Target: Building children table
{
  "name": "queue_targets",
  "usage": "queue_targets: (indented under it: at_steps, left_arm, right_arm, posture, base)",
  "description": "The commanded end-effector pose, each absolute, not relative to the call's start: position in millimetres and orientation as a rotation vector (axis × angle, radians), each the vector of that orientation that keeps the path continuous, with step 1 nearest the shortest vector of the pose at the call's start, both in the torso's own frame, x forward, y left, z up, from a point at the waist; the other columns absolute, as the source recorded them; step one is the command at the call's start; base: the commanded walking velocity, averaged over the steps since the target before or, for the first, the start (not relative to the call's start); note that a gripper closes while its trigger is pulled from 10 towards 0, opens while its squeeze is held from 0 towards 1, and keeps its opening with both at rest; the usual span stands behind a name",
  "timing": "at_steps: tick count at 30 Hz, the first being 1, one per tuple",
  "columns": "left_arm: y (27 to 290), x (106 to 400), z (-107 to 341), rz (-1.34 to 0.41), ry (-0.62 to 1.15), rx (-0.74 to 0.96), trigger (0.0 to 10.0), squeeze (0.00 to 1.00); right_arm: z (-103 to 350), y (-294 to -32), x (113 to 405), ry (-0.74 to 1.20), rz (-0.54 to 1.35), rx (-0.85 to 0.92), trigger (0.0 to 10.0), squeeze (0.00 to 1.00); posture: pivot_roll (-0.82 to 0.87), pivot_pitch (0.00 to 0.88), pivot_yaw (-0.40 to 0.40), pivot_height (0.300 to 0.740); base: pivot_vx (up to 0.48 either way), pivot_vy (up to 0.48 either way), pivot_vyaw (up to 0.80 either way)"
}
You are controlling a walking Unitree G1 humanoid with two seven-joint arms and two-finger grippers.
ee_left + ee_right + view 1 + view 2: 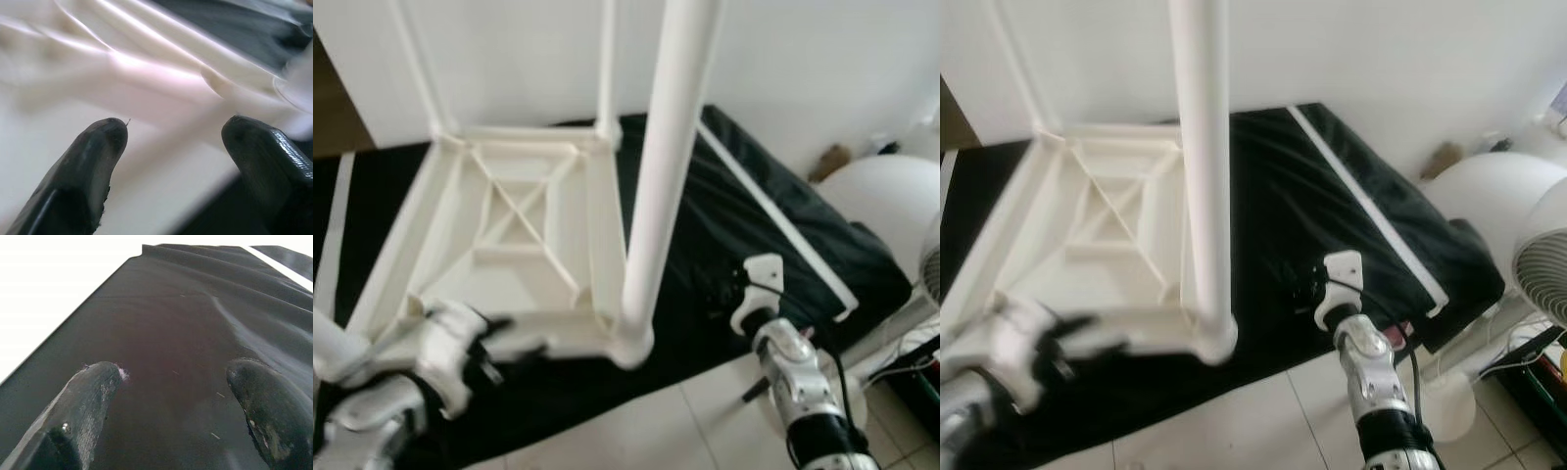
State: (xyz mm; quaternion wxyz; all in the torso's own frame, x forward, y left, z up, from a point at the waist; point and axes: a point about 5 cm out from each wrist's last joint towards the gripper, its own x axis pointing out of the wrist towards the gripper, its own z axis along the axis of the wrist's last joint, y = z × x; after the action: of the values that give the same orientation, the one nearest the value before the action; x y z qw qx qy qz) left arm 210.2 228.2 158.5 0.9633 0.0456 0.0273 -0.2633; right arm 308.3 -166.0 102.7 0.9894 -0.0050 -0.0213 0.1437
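A white children's table (519, 225) lies upside down on a black mat (705, 196). Its legs stand up, and the near right leg (661, 166) rises through the middle of the head views. My left gripper (509, 343) is blurred at the table's near edge, close to the near left corner. In the left wrist view its fingers (98, 147) are open, with the white ribbed underside just beyond them. My right gripper (717, 289) hovers low over the bare mat to the right of the table. It is open and holds nothing, as the right wrist view (171, 382) shows.
A white fan (1542, 274) and a round white body (891, 196) stand at the right past the mat, with cables by them. A white stripe (773, 211) runs along the mat's right side. Pale tile floor (685, 421) lies in front, a white wall behind.
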Motion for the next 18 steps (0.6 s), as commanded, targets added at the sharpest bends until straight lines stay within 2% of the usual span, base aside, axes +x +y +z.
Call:
queue_targets:
  at_steps: [1,4,11,16,18]
  left_arm:
    - [221.7,205.9,163.6,-0.595,-0.007,0.020,10.0,0.00]
    - [213.6,206.5,166.2,-0.692,-0.035,-0.059,10.0,0.00]
    - [200.1,216.7,168.9,-0.754,-0.042,-0.107,10.0,0.00]
    - [174.9,225.0,153.9,-0.839,0.004,-0.025,10.0,0.00]
    - [169.3,240.3,158.3,-0.814,-0.036,-0.040,10.0,0.00]
  right_arm:
    - [100.4,-162.3,308.5,-0.032,0.303,-0.001,10.0,0.00]
    - [100.8,-160.2,308.9,-0.036,0.311,0.003,10.0,0.00]
    - [102.5,-165.7,306.8,-0.049,0.290,0.012,10.0,0.00]
    - [110.8,-171.0,298.7,-0.121,0.291,-0.008,10.0,0.00]
    - [112.9,-177.6,289.4,-0.126,0.298,0.038,10.0,0.00]
  posture:
    - [0.07,0.039,-0.039,0.740]
    - [0.07,0.030,-0.033,0.740]
    - [0.05,0.022,-0.022,0.740]
    - [0.03,0.013,-0.014,0.740]
    - [0.01,0.009,-0.004,0.740]
  base:
    - [0.000,0.000,0.00]
    - [0.000,0.000,0.00]
    - [0.000,0.000,0.00]
    - [0.000,0.000,0.00]
    - [0.000,0.000,0.00]
